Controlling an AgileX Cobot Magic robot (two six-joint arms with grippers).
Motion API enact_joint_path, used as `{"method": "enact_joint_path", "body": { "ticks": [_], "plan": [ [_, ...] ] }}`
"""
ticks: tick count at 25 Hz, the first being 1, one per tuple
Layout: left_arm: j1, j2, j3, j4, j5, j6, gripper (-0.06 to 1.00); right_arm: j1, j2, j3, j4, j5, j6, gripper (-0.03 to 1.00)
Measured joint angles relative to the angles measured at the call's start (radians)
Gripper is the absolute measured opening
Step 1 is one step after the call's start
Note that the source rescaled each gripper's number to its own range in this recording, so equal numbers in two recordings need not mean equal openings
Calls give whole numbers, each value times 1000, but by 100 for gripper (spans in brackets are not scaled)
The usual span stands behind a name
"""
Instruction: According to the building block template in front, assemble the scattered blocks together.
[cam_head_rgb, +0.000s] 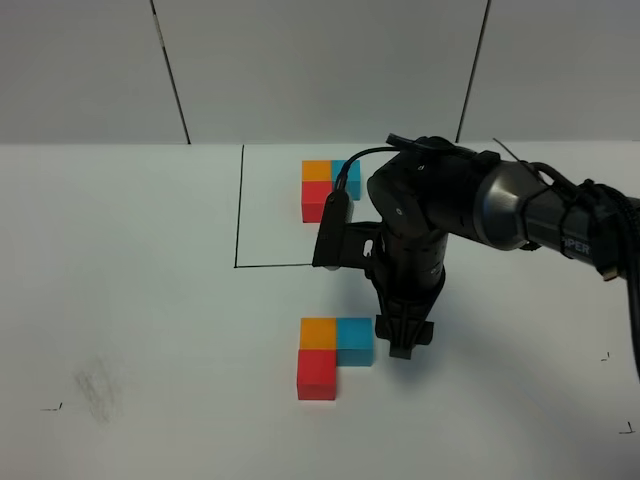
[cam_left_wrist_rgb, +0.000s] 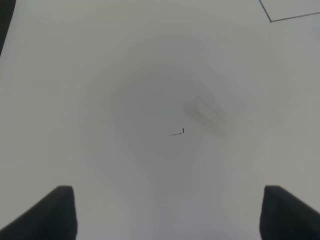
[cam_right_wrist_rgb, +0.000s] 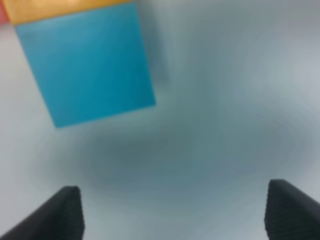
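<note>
The building block template (cam_head_rgb: 330, 184) lies at the back: an orange, a blue and a red cube in an L inside a black-line frame (cam_head_rgb: 240, 210), partly hidden by my right arm. Nearer the front the scattered blocks touch in the same L: orange cube (cam_head_rgb: 318, 332), light blue cube (cam_head_rgb: 354, 340), red cube (cam_head_rgb: 316, 375). My right gripper (cam_head_rgb: 402, 345) points down just right of the light blue cube (cam_right_wrist_rgb: 92, 65), open (cam_right_wrist_rgb: 175, 212), with only bare table between its fingers. My left gripper (cam_left_wrist_rgb: 167, 215) is open over bare table and does not show in the high view.
The white table carries a grey smudge (cam_head_rgb: 95, 390) at the front left and small black pen marks (cam_head_rgb: 50, 407) near its edges. A corner of the black frame (cam_left_wrist_rgb: 271, 21) shows in the left wrist view. A grey wall stands behind.
</note>
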Motion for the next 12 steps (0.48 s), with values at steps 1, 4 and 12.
{"method": "enact_joint_path", "body": {
  "ticks": [1,4,12],
  "plan": [
    [0,0,0,0,0,0,99,0,-16,0,0,13,18,54],
    [0,0,0,0,0,0,99,0,-82,1,1,29,89,54],
    [0,0,0,0,0,0,99,-36,-243,1,121,46,287,54]
  ]
}}
